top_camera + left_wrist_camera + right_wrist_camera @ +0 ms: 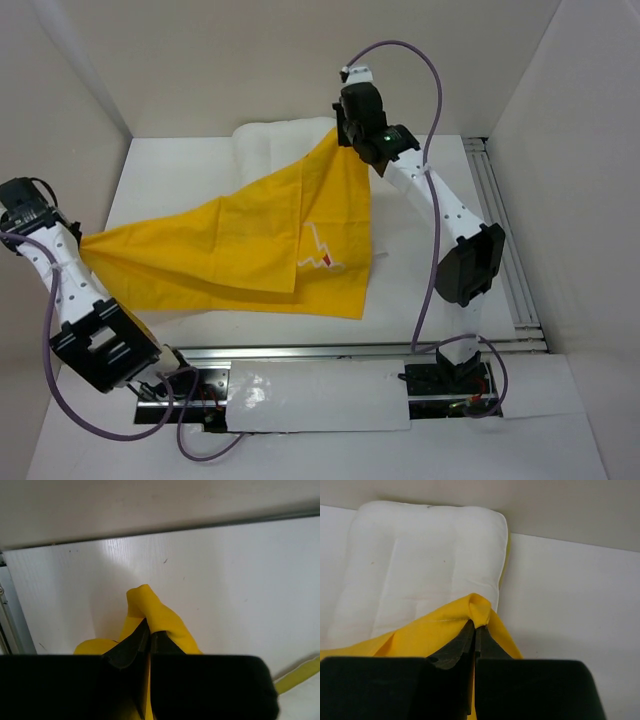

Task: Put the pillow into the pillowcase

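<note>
- Nearest to us, at the left side of the table (170, 175), the left gripper (149, 630) is clamped on a bunched corner of the pillowcase (250, 255). Its fingers are almost together and a small yellow tuft pokes out past the tips.
- We judge that bite shallow: a hard pull could let the fabric slip free and drop that side.
- The pillowcase hangs stretched between the two grippers across the middle of the table, its lower folds resting on the surface.
- We cannot tell where its mouth lies, nor whether each grip takes one layer or both. If both layers are pinched, the mouth would not open for the pillow.
- Farther back, the right gripper (476, 627) is closed tight on another corner, lifted over the pillow's right edge.
- Farthest, the pillow (425, 565) lies flat against the rear wall (545, 505), wholly outside the case, its near edge under the yellow cloth.
- Dragging the case over it could shove or crumple the pillow against that wall.
</note>
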Robot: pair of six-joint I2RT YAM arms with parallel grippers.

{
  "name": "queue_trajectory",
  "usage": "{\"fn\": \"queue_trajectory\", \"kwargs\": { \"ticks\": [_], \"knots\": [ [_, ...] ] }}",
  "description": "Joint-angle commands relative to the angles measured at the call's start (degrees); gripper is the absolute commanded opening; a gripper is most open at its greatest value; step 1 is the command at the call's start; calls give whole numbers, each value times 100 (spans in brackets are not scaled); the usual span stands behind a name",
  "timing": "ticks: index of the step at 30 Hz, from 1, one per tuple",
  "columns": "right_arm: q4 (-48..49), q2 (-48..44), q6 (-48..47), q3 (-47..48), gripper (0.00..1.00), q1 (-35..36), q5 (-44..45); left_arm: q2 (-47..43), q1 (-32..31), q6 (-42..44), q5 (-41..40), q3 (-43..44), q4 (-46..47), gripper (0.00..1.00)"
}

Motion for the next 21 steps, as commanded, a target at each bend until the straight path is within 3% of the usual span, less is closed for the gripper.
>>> {"fn": "queue_trajectory", "kwargs": {
  "ticks": [1, 9, 13, 14, 15, 16, 17, 18, 21],
  "knots": [
    [283, -274, -13, 296, 0, 41, 80, -228, 390, -182, 101, 487, 206, 0],
    [406, 470, -84, 621, 0, 163, -446, 210, 821, -43, 364, 997, -21, 0],
    [406, 1051, -364, 920, 0, 427, -211, 474, 821, 72, 505, 1129, -128, 0],
    [354, 1140, -530, 981, 0, 480, -210, 475, 821, 255, 845, 1129, -67, 9],
    [354, 1306, -532, 1078, 2, 559, -210, 475, 821, 335, 1066, 1129, -66, 24],
    [223, 1377, -532, 1148, 11, 559, -210, 527, 821, 336, 1198, 1129, -5, 42],
    [152, 1430, -532, 1297, 45, 612, -210, 528, 691, 545, 1278, 1129, -4, 77],
    [99, 1431, -532, 1351, 62, 612, -210, 528, 559, 634, 1279, 1216, 48, 100],
    [46, 1264, -331, 1203, 97, 559, -157, 598, -82, 819, 1024, 1462, 48, 100]
  ]
}}
